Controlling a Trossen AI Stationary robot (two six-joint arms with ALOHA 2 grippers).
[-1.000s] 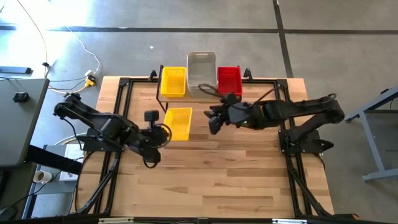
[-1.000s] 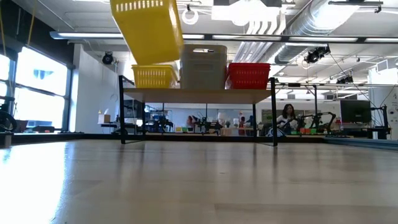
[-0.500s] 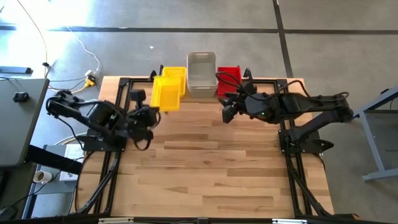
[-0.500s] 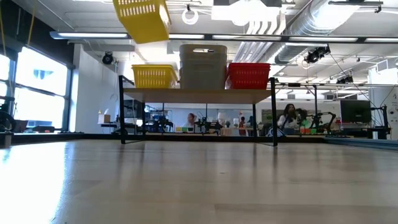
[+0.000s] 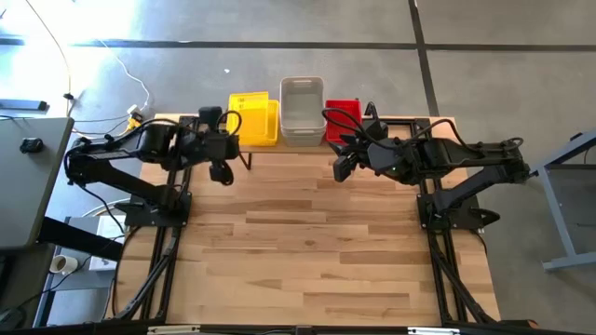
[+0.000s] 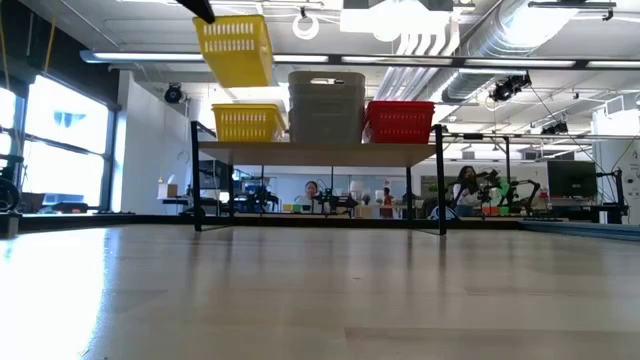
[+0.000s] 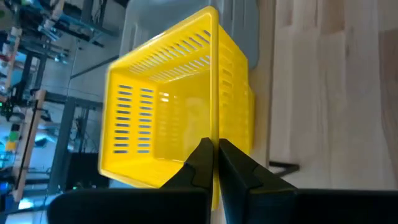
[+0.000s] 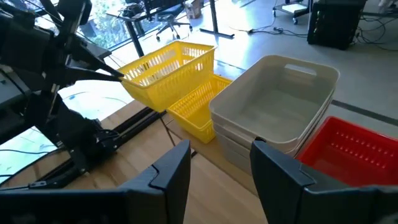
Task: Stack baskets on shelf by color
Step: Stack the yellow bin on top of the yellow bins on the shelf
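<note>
Yellow basket (image 7: pixel 180 118) was held in the air above the yellow basket on the shelf (image 6: pixel 247 122), tilted, not yet seated in it. In the low view the carried one hung clear above the lower one, a gap between them. In the high view it covered the shelf's left end, at about 11 o'clock from the table centre.

Left gripper (image 7: pixel 216 158) was pinched tight on the near rim of the carried yellow basket; both fingers met on the wall edge. Left arm reached in from about 9 o'clock toward the shelf.

Shelf (image 6: pixel 320 152): light plank on thin black legs, at the table's far edge, 12 o'clock in the high view. On it, in the low view from 9 to 3 o'clock: yellow basket, grey-white stack (image 6: pixel 326 105), red basket (image 6: pixel 400 121). The right wrist view showed at least two grey-white baskets nested. How many red ones were nested could not be told.

Right gripper (image 5: pixel 343 167) hovered empty, fingers part open, just in front of the shelf's right end, at about 5 o'clock from the red basket in the high view. It touched nothing.

Wooden tabletop (image 5: pixel 307 251) lay in front of the shelf. People sat in the room beyond, seen under the shelf.
</note>
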